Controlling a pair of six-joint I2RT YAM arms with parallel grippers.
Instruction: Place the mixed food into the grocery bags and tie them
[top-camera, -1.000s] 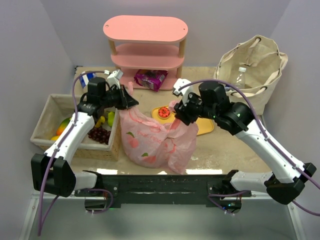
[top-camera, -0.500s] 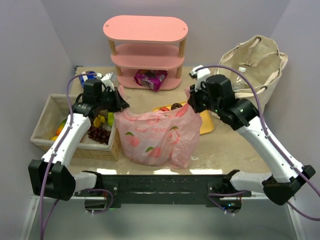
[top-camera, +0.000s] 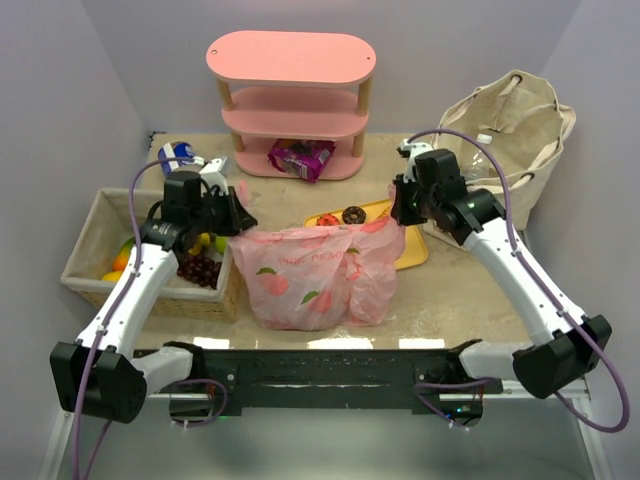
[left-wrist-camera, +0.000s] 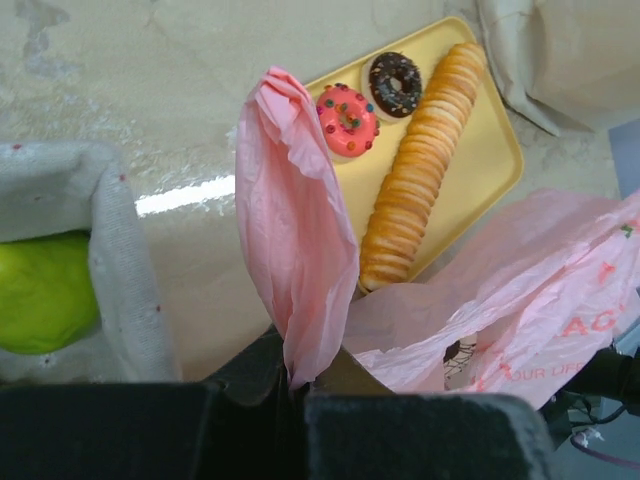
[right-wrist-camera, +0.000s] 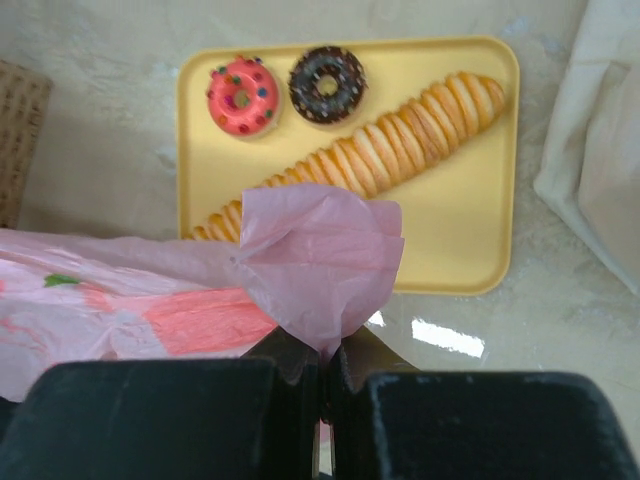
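Note:
The pink plastic bag (top-camera: 315, 275) stands on the table between the arms, its mouth stretched wide. My left gripper (top-camera: 240, 216) is shut on the bag's left handle (left-wrist-camera: 295, 260); the jaws (left-wrist-camera: 295, 385) pinch its lower end. On the opposite side my right gripper (top-camera: 398, 212) is shut on the right handle (right-wrist-camera: 320, 260), which bunches above the closed jaws (right-wrist-camera: 325, 365). The beige canvas bag (top-camera: 510, 125) stands open at the back right with a clear water bottle (top-camera: 482, 152) inside. What is in the pink bag is hidden.
A yellow tray (top-camera: 415, 252) behind the pink bag holds a pink donut (right-wrist-camera: 240, 97), a chocolate donut (right-wrist-camera: 326, 83) and a long bread (right-wrist-camera: 400, 150). A lined basket (top-camera: 95, 235) with fruit and grapes (top-camera: 198, 268) sits left. A pink shelf (top-camera: 290, 60) holds a purple packet (top-camera: 300, 157).
The right gripper shut on the bag's right handle and drew it back and right. The left arm pulled its handle left. The bag's mouth is now stretched wide.

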